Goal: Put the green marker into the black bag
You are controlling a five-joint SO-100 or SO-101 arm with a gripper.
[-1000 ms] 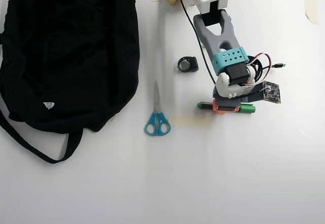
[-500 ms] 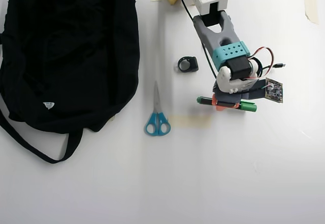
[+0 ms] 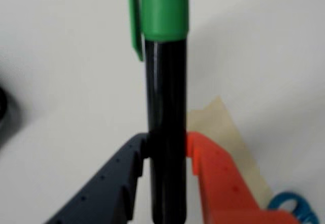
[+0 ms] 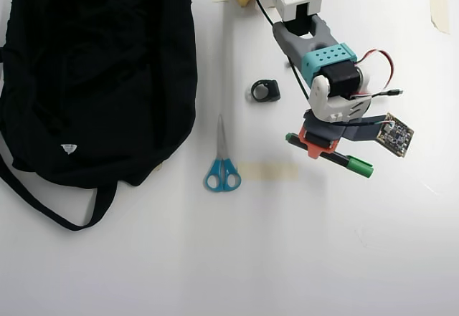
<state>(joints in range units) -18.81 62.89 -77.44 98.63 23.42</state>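
The green marker [image 4: 349,162] has a dark barrel and a bright green cap, and my gripper [image 4: 320,149] is shut on its barrel. In the overhead view it is tilted, cap end pointing lower right, right of the scissors. The wrist view shows the marker [image 3: 165,107] upright between the dark finger [image 3: 117,183] and the orange finger [image 3: 216,178], lifted above the table. The black bag [image 4: 93,72] lies flat at the far left, with a small white tag and a strap trailing below it.
Blue-handled scissors [image 4: 221,165] lie between bag and gripper. A small black ring-like object [image 4: 265,90] sits above them. A strip of beige tape [image 4: 267,170] is stuck on the table under the gripper; more tape [image 4: 439,9] is at the top right.
The gripper has turned and lifted with the marker held in it. The marker went from lying level to slanting, its green cap swinging down to the right.
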